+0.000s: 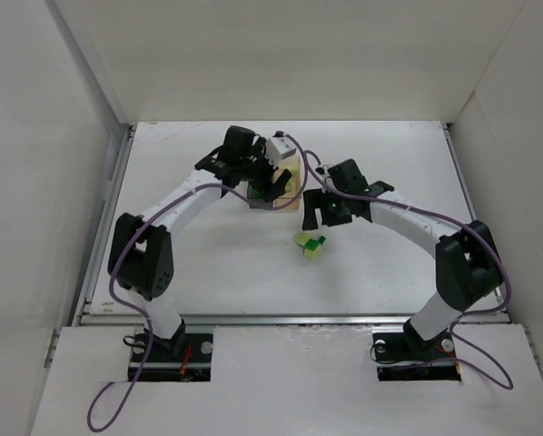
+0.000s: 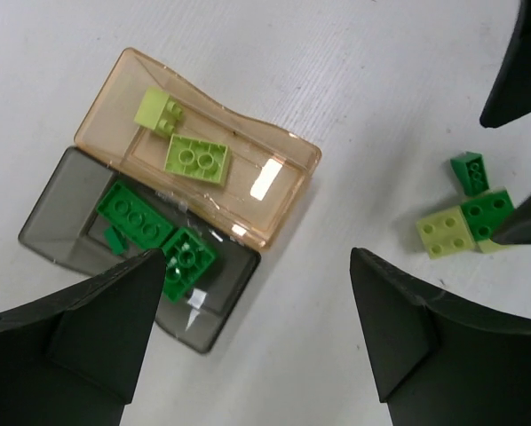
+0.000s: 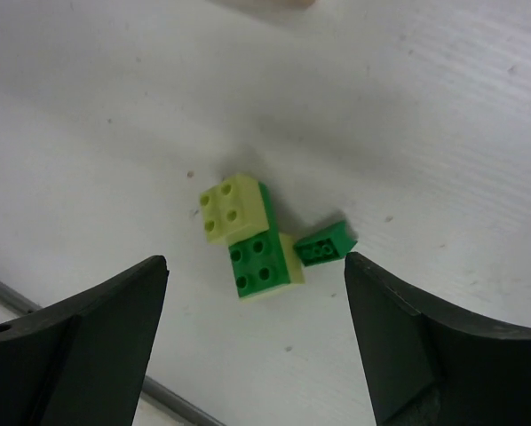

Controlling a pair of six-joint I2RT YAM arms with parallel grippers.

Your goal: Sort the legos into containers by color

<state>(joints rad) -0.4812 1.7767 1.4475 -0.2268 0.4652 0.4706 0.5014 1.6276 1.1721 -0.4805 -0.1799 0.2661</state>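
The tan box (image 2: 110, 106) holds two pale yellow-green legos (image 2: 197, 159). The dark grey box (image 2: 63, 217) lies against it and holds several dark green legos (image 2: 134, 216). My left gripper (image 2: 257, 259) is open and empty, above the boxes (image 1: 290, 195). On the table lie a pale yellow-green lego (image 3: 233, 206), a dark green lego (image 3: 258, 264) stacked on another pale one, and a small dark green lego (image 3: 324, 243). My right gripper (image 3: 255, 264) is open and empty, hovering over this cluster (image 1: 310, 243). The cluster also shows in the left wrist view (image 2: 468, 224).
White walls enclose the white table on the left, back and right. A metal rail (image 1: 290, 318) runs along the near edge. The left arm (image 1: 185, 195) and the right arm (image 1: 408, 218) arch inward, their grippers close together near the table's middle.
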